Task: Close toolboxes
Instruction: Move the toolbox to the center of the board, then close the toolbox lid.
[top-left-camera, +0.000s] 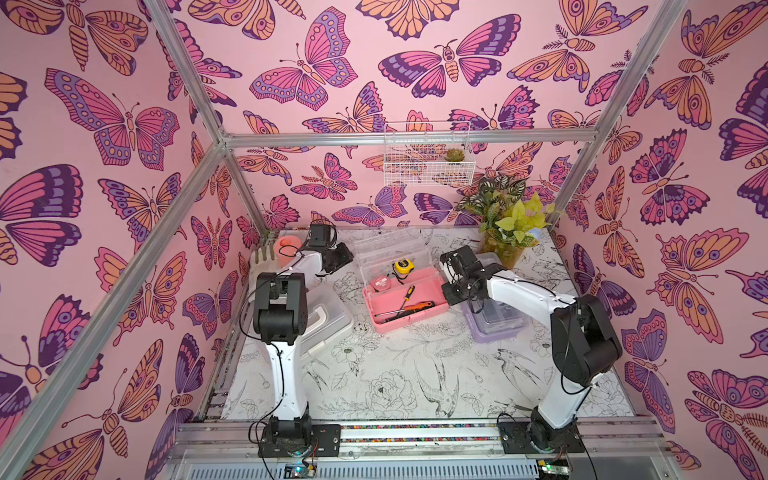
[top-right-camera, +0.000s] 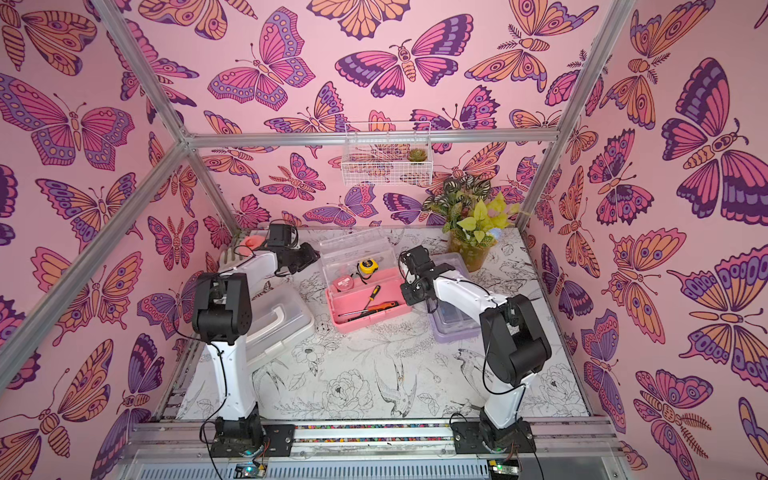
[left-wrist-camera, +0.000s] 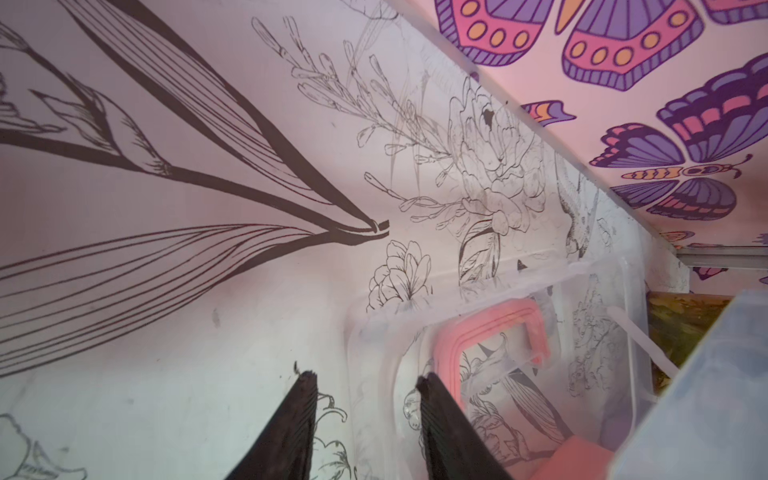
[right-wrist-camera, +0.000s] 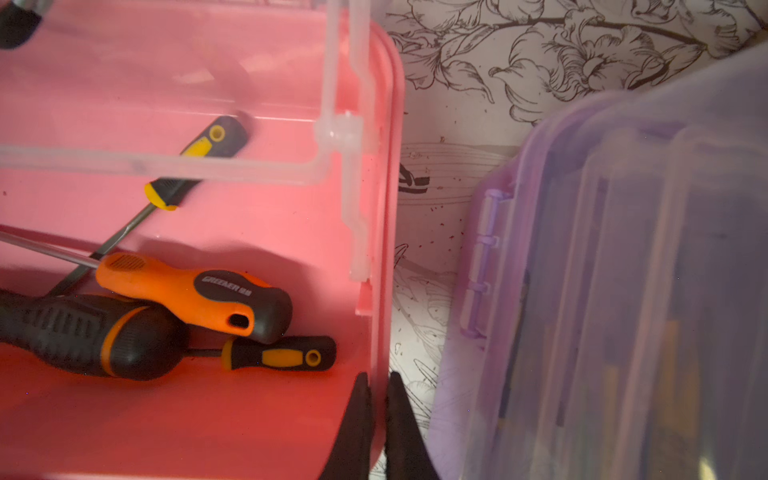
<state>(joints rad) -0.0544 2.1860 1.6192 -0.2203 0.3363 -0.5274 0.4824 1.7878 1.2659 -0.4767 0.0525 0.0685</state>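
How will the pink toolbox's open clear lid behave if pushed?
Likely swings shut easily: the clear lid stands raised behind the pink toolbox. It looks thin, so may flex. The right gripper pinching the box's wall should stop sliding.

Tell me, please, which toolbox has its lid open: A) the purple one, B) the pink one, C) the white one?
B: the pink toolbox has its clear lid raised with tools showing inside, while the white toolbox and purple toolbox have lids down.
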